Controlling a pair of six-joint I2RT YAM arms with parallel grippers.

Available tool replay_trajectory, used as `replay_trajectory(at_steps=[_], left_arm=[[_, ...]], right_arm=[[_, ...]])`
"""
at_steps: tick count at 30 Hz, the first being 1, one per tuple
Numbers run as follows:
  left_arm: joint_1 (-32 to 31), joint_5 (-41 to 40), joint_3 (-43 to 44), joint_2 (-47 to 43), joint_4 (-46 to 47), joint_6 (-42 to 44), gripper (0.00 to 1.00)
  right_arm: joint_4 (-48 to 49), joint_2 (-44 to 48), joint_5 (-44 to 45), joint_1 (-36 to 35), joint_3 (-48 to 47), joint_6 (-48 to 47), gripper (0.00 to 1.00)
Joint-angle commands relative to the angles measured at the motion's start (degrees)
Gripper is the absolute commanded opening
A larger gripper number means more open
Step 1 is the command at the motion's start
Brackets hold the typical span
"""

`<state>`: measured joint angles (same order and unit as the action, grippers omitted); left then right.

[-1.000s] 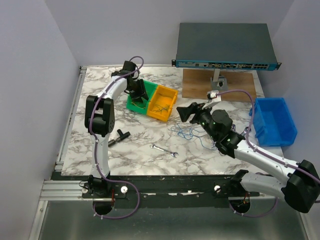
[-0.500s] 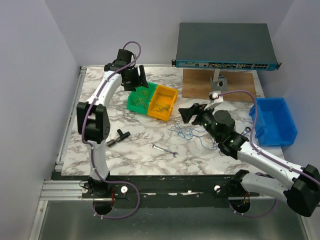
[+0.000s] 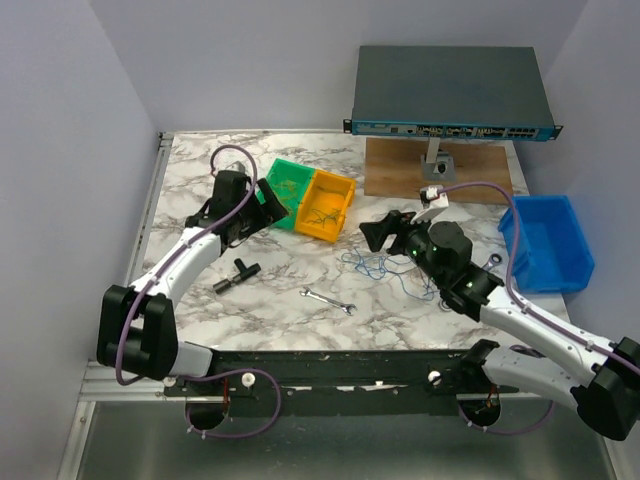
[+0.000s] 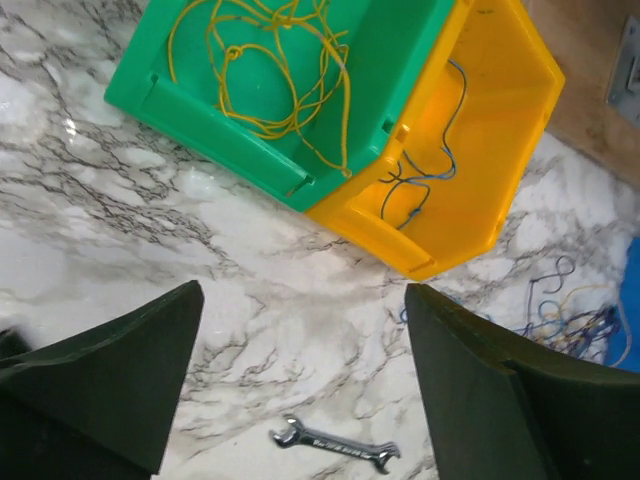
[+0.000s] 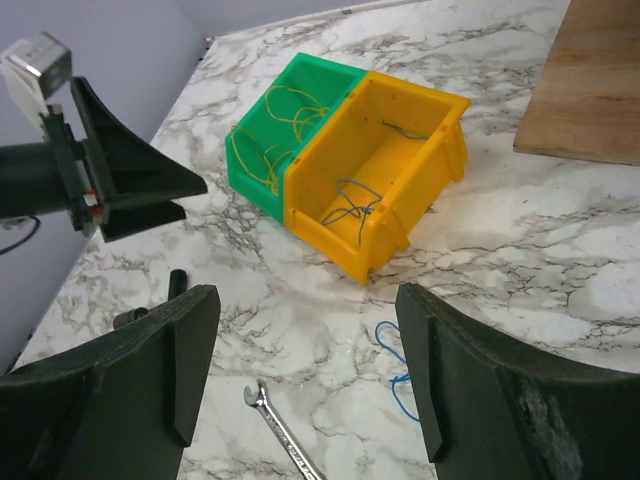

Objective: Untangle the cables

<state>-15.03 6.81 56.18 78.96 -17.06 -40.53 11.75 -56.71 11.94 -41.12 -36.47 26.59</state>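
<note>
Marble tabletop [image 3: 290, 268], cables [image 3: 366, 265] partly behind arm [image 3: 470, 287]

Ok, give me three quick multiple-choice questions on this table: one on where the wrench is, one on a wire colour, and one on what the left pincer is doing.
1. The wrench lies:
A. on the floor
B. flat on the marble tabletop
C. stood on end against a wall

2. The wires in the green bin are:
A. yellow
B. red
C. white

3. The left pincer is:
A. shut on a wire
B. shut on a tool
C. open, holding nothing

Answers:
1 B: the left wrist view shows it flat on the marble on the near side of the bins.
2 A: the yellow wires loop across the green floor.
3 C: its fingers stand wide apart with nothing held between them.
</note>
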Motion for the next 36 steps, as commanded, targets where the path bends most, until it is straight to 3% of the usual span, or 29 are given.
replay_trajectory(at_steps=[1, 3, 7, 10, 12, 13, 15, 20, 24, 25, 28, 31, 36], left_arm=[[-0.18, -2.92, -3.53, 2.30, 12.91, -13.21, 0.75], [-0.18, -3.01, -2.07, 5.00, 13.36, -14.58, 0.62], [-0.18, -3.87, 1.82, 10.19, 12.86, -15.12, 0.55], [0.26, -4.59, 5.34, 14.01, 11.28, -14.13, 0.37], [0.57, -5.22, 7.70, 16.44, 10.36, -13.59, 0.33], [0.81, -4.90, 9.26, 17.70, 9.79, -13.21, 0.28], [1.29, -4.08, 12.46, 20.56, 7.68, -12.44, 0.00], [1.44, -4.53, 23.32, 28.75, -0.16, -6.95, 0.00], [1.92, -3.81, 43.41, 40.66, -17.50, 2.09, 0.00], [2.00, 0.91, 57.56, 50.53, -27.88, 7.89, 0.00], [1.69, 2.54, 69.82, 58.93, -36.45, 11.42, 0.00], [0.30, -3.58, 74.76, 60.94, -42.26, 14.40, 0.00], [1.26, -0.20, 79.83, 64.11, -45.74, 16.06, 0.02]], right_arm=[[-1.96, 2.38, -0.63, 0.43, 1.00, 0.56, 0.78], [-2.36, 3.03, -1.03, 0.47, 0.76, 0.78, 0.78], [-3.02, 4.14, -1.16, 0.46, 0.36, 0.78, 0.78], [-3.74, 4.46, -1.05, 0.47, -0.32, 0.26, 0.77], [-4.11, 4.48, -0.95, 0.46, -0.60, -0.05, 0.77], [-4.20, 4.45, -0.97, 0.48, -0.76, -0.15, 0.77], [-4.49, 4.41, -0.83, 0.44, -0.92, -0.38, 0.76], [-4.91, 3.95, -0.35, 0.45, -1.14, -1.21, 0.75], [-6.05, 2.74, 0.36, 0.44, -1.24, -1.29, 0.75], [-7.61, 0.72, 0.86, 0.63, -1.48, -0.83, 0.75], [-9.09, -1.14, -0.22, 0.86, -1.49, 0.42, 0.75], [-9.96, -1.18, -1.04, 1.10, -0.90, 1.66, 0.75], [-13.28, 1.20, -0.32, 1.14, -1.06, 1.34, 0.75]])
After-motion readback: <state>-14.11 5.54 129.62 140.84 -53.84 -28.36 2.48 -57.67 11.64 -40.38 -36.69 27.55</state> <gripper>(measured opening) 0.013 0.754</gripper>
